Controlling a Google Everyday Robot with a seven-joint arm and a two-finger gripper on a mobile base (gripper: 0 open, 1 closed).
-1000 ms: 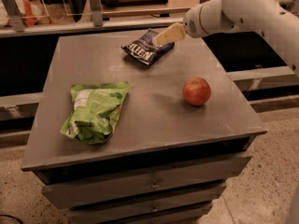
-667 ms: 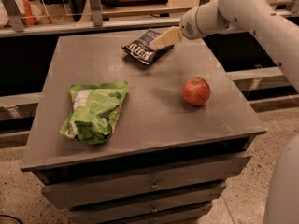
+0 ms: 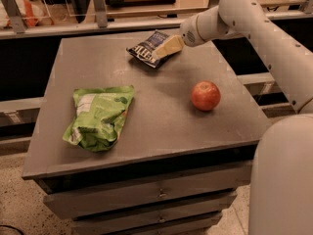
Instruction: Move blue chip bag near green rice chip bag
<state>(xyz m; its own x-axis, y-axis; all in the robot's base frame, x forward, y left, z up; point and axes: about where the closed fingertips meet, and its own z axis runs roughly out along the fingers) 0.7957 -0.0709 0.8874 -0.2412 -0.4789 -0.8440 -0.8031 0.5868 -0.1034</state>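
The blue chip bag (image 3: 145, 49), small and dark navy with white lettering, lies at the far middle of the grey table (image 3: 161, 111). My gripper (image 3: 160, 53) reaches in from the right on the white arm (image 3: 244, 18) and sits over the bag's right edge, touching or just above it. The green rice chip bag (image 3: 98, 116), larger and light green, lies flat at the front left of the table, well apart from the blue bag.
A red apple (image 3: 205, 95) sits on the right side of the table. Drawers (image 3: 156, 195) run below the front edge. A rail and shelving (image 3: 98, 23) stand behind the table. The robot's white body (image 3: 283, 180) fills the lower right.
The gripper has shifted a little left and down onto the blue bag. The robot's white body has come into view at the lower right. Bags and apple have not moved.
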